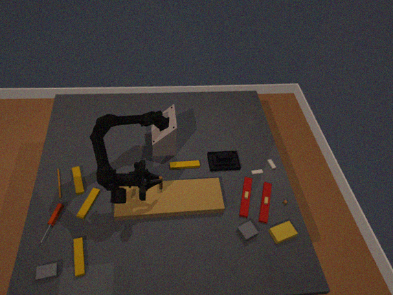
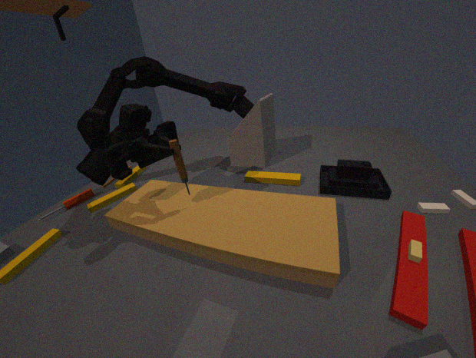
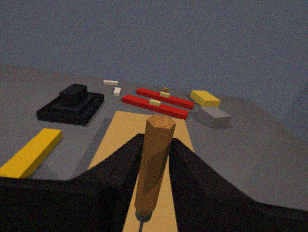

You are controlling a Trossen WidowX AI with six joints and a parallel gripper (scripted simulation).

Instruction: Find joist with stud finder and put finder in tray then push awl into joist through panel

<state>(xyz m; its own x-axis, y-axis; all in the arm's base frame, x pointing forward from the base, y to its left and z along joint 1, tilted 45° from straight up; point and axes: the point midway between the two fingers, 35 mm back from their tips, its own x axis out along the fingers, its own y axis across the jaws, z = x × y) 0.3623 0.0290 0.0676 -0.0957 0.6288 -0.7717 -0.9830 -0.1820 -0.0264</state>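
Note:
My gripper (image 1: 159,181) (image 2: 175,148) (image 3: 156,142) is shut on the awl's wooden handle. The awl (image 1: 160,182) (image 2: 180,164) (image 3: 154,167) points down, leaning a little in the exterior view. Its tip is over the arm-side half of the floor panel (image 1: 190,195) (image 2: 249,223) (image 3: 112,142), very near the top face; I cannot tell for sure whether it touches. I see no hole. The black stud finder (image 1: 223,159) (image 2: 354,164) (image 3: 73,93) sits in the black tray (image 1: 211,168) (image 2: 355,192) (image 3: 60,118), behind the panel's far right corner.
A yellow bar (image 1: 184,165) (image 2: 272,177) (image 3: 31,152) lies behind the panel. Two red levels (image 1: 244,205) (image 1: 264,211) lie to its right, near a grey block (image 1: 247,230) and a yellow block (image 1: 283,231). A red screwdriver (image 1: 55,214), a pencil-like stick (image 1: 59,182) and several yellow bars lie left.

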